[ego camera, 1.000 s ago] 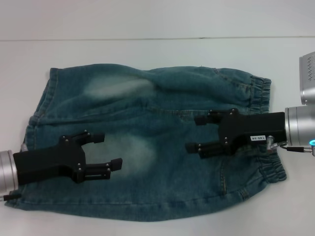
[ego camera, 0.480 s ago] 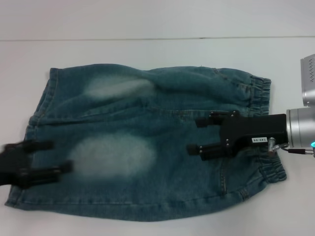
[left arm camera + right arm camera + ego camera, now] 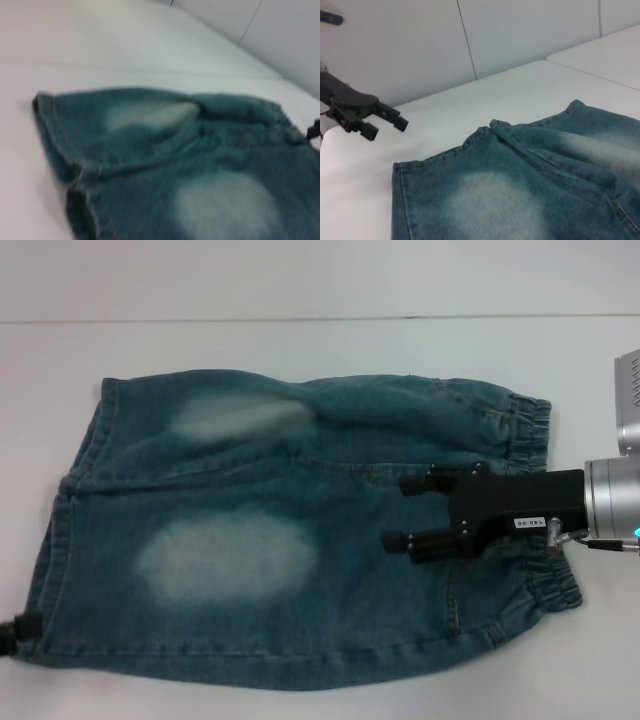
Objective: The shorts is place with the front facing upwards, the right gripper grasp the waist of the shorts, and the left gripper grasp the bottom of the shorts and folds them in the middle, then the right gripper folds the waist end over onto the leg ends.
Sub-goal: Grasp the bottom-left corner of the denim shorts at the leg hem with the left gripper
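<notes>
The blue denim shorts [image 3: 300, 540] lie flat on the white table [image 3: 300, 290], unfolded, with the elastic waist [image 3: 545, 510] at the right and the leg hems [image 3: 60, 540] at the left. My right gripper [image 3: 397, 512] hovers open over the waist half, its fingers [image 3: 430, 482] pointing toward the legs and holding nothing. Only a black tip of my left gripper [image 3: 8, 633] shows at the left edge, off the hems. In the right wrist view the left gripper [image 3: 388, 129] hangs open beyond the leg hems [image 3: 400, 190]. The left wrist view shows the shorts [image 3: 190, 165].
Bare white tabletop [image 3: 320, 350] surrounds the shorts, and a seam line [image 3: 300, 318] runs across the far side. Pale wall panels [image 3: 520, 35] stand behind the table in the right wrist view.
My left gripper has pulled back to the left, off the leg half of the shorts, to the picture's edge. The right gripper has stayed nearly still over the waist half.
</notes>
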`<state>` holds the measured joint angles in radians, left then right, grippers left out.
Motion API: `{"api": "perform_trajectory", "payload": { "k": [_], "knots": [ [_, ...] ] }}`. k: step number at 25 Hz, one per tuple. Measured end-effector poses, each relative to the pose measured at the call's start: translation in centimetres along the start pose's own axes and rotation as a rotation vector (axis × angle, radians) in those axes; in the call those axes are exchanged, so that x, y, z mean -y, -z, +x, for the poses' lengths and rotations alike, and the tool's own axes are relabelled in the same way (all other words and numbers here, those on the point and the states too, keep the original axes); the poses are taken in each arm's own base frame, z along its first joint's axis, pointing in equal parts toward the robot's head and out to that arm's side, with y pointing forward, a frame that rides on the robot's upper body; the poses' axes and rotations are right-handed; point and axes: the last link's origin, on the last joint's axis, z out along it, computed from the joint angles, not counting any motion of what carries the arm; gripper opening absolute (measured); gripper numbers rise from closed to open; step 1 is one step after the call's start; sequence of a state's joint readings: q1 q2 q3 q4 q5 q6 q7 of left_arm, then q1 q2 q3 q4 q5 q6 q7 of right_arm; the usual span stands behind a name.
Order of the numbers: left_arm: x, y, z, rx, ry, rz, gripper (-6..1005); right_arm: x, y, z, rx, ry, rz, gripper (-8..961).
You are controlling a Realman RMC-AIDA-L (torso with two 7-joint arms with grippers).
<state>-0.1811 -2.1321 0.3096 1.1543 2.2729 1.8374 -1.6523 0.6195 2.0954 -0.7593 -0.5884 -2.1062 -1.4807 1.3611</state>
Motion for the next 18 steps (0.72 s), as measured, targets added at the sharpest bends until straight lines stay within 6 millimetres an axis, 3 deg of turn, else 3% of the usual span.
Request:
{"api": "perform_trajectory", "payload": {
  "k": [7, 18],
  "knots": [
    [0.9, -1.0, -1.1, 0.120, 0.038, 0.045, 950, 0.1, 0.1, -0.1, -0.002, 0.006, 0.004, 916],
    [1.3, -3.4, -0.9, 0.225, 0.040, 0.052, 941, 0.1, 0.2, -0.1, -0.002, 0.005, 0.005, 917]
  ]
}}
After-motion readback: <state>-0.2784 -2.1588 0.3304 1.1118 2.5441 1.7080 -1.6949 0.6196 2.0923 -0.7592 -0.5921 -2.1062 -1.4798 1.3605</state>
